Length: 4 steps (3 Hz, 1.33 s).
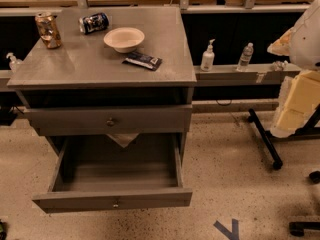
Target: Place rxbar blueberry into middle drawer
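Observation:
The rxbar blueberry [143,60] is a flat dark bar with pale markings. It lies on the grey cabinet top [90,64], just in front of and to the right of a white bowl [124,38]. The middle drawer [116,200] is pulled wide open below, and its deep grey box [115,176] shows nothing inside. The upper knobbed drawer front [107,120] stands slightly out above it. My gripper is in view. A white rounded shape [306,34] at the right edge may be part of my arm.
A blue can [93,22] lies on its side and a gold can [48,30] stands upright at the back left of the top. A pump bottle [207,56] and a water bottle [245,56] stand on a ledge to the right. Black wheeled legs [265,141] and my gripper [297,104] are at the right.

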{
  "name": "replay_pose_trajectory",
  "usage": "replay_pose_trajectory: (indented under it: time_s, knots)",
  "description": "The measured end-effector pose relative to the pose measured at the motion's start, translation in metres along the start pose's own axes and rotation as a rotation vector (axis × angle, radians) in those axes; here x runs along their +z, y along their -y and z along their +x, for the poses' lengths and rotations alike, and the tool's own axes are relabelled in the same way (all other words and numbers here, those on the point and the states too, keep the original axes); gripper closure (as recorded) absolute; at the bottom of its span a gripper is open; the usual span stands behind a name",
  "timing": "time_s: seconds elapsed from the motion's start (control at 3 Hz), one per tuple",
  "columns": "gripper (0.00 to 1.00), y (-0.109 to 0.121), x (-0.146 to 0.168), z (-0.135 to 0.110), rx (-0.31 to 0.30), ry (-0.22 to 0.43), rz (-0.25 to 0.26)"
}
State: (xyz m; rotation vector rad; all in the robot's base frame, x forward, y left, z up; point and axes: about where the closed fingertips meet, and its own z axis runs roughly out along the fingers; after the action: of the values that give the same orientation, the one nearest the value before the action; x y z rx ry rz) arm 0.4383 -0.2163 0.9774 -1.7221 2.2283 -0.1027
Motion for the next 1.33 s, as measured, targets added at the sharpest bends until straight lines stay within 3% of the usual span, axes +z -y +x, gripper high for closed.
replay_pose_trajectory:
  time_s: [0.33,0.67,1.0,1.33]
  knots:
    - [0.00,0.000,0.000,0.000,0.000,0.000,0.000]
    - [0.00,0.022,0.020,-0.021,-0.011,0.062,-0.012]
    - [0.00,0.067,0.059,-0.068,-0.020,0.148,-0.025]
    - [0.00,0.123,0.107,-0.148,-0.029,0.280,-0.029]
